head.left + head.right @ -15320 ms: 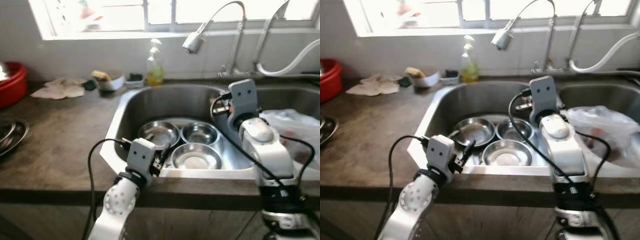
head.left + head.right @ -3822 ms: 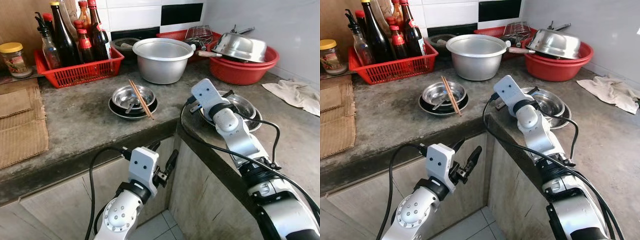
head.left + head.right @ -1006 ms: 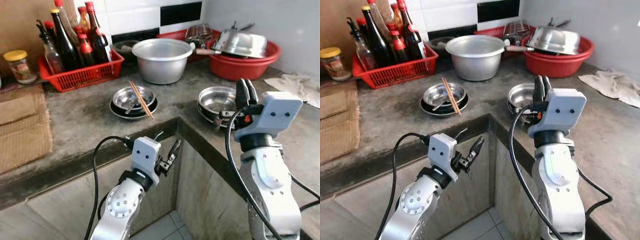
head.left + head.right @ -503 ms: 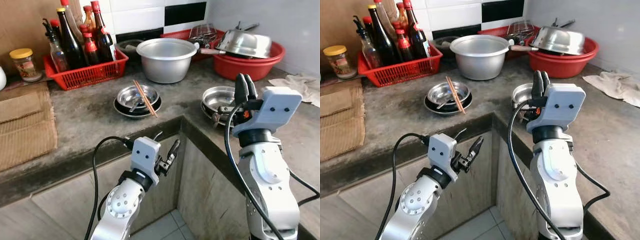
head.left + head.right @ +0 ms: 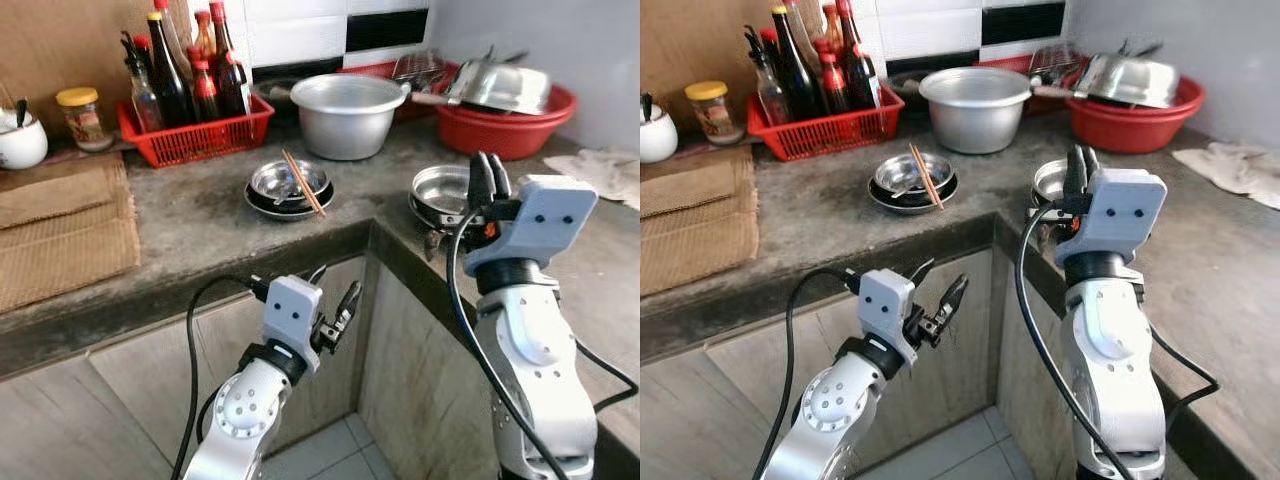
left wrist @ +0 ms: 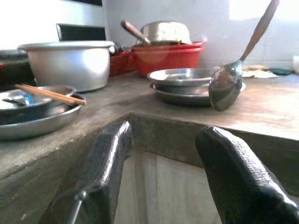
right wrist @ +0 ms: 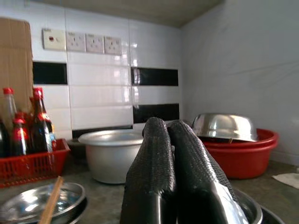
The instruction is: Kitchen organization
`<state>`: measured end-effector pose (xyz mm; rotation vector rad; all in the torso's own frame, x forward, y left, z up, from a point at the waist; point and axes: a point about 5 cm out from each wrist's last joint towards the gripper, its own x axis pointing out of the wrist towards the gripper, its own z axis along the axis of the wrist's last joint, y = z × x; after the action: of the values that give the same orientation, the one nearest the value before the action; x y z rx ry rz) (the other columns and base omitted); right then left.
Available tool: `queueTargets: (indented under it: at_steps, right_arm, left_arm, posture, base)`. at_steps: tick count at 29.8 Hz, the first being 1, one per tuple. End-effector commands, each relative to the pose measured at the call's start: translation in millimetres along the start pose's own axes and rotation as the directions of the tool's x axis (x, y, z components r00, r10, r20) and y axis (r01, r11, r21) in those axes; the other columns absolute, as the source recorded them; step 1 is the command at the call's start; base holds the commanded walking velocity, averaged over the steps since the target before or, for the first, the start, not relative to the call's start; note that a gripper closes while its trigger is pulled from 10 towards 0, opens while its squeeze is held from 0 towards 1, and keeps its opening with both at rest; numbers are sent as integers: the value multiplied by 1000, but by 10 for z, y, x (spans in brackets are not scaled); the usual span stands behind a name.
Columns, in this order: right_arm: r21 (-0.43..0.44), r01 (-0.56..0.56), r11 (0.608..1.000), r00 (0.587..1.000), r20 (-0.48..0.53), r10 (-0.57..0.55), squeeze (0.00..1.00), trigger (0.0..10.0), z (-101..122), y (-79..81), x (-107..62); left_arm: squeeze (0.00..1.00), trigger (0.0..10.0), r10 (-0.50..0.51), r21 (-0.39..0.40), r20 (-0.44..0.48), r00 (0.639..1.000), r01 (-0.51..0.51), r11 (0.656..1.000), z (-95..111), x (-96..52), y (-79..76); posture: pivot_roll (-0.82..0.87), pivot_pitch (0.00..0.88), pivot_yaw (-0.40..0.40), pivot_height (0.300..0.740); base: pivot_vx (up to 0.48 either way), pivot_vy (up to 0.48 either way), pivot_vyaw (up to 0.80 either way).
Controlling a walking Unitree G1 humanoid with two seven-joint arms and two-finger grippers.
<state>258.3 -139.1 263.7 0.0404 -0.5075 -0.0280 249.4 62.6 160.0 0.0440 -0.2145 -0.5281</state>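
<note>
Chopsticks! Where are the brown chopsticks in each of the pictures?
Left eye view: chopsticks lie across the steel bowl, middle of the counter.
Right eye view: same bowl, left of centre.
Left wrist view: resting over the near bowl's rim.
Right wrist view: one brown stick end, close up.
Shared landmark: the big silver pot just behind them.

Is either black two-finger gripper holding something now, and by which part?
The right gripper is shut on a metal spoon, apparently by its upper handle; its scoop end hangs down at the counter edge. The left gripper is open and holds nothing.
</note>
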Motion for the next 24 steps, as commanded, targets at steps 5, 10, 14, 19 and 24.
queueTargets:
  at_steps: [5, 10, 14, 19, 24]
  right_arm:
    - [2, -1, 1000, 1000, 11, 1, 0, 10000, 26, 8, 4]
    - [0, 0, 1000, 1000, 10, 0, 0, 10000, 24, 7, 8]
    - [-3, 2, 1000, 1000, 10, -2, 0, 10000, 21, 8, 7]
    - [-7, 6, 1000, 1000, 6, -6, 0, 10000, 13, 3, 5]
    - [-9, 5, 1000, 1000, 2, -5, 0, 10000, 1, 1, 4]
  left_arm:
    - [0, 10000, 3, 6, -4, 1000, -3, 1000, 7, -6, 5]
    - [0, 10000, 3, 7, -3, 1000, -3, 1000, 10, -2, 6]
    - [0, 10000, 2, 8, -4, 1000, -2, 1000, 8, -2, 9]
    - [0, 10000, 1, 8, -5, 1000, -1, 1000, 5, -1, 7]
    - [0, 10000, 0, 7, -5, 1000, 0, 1000, 5, 1, 7]
  posture:
    - [2, 0, -5, 740]
    - [2, 0, -5, 740]
    - [4, 0, -5, 740]
    - [5, 0, -6, 740]
    - [4, 0, -5, 740]
  base:
    - [-295, 0, 0]
    - [-296, 0, 0]
    - [-295, 0, 0]
    - [-295, 0, 0]
    - [-294, 0, 0]
